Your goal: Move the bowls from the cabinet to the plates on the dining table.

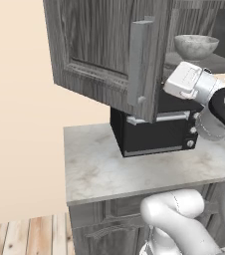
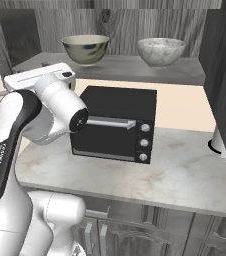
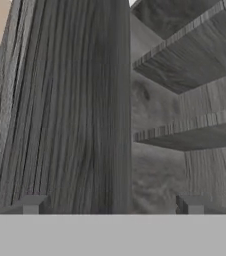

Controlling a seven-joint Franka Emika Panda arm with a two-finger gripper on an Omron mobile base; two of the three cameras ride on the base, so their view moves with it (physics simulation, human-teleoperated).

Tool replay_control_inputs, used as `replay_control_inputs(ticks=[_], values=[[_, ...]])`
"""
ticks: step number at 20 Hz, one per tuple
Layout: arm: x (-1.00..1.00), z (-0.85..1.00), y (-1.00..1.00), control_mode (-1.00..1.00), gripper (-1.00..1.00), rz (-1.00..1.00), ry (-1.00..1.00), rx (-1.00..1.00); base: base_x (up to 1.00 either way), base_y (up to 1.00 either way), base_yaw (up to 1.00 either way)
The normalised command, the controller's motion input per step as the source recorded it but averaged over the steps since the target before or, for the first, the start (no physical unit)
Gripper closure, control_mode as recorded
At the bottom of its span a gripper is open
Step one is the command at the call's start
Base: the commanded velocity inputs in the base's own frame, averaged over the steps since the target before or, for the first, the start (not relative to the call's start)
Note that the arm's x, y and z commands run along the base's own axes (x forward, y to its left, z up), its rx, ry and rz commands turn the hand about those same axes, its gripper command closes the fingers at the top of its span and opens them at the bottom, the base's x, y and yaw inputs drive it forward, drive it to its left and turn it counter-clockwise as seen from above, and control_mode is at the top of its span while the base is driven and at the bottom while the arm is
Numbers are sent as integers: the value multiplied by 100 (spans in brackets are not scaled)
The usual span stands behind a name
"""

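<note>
Cabinet point(image 1: 99, 45) door is swung open; both bowls sit on its lower shelf point(image 2: 135, 67), the greenish bowl point(image 2: 85, 48) left, the marbled bowl point(image 2: 161, 51) right, well apart. Gripper point(image 3: 112, 205) is beside the open door's inner face, jaws spread wide, nothing held. Next, probably: push the door's inner face to swing it further open. Wrist is raised near shelf height above the black oven point(image 2: 114, 124) on the counter point(image 2: 185, 170), elbow bent low.

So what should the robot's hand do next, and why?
Probably swing left, pushing the door further open. The cabinet stands open with both bowls on its shelf, while the open, empty hand faces the door's inside.
</note>
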Motion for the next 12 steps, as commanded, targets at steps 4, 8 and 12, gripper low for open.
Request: replay_control_inputs(ticks=[4,8,12], values=[[-28,-30,61,-100,-100,0,-3,-3,0,0,0],[-23,-31,62,-100,-100,3,0,-3,0,0,0],[-22,-18,57,-100,-100,7,0,-3,0,0,0]])
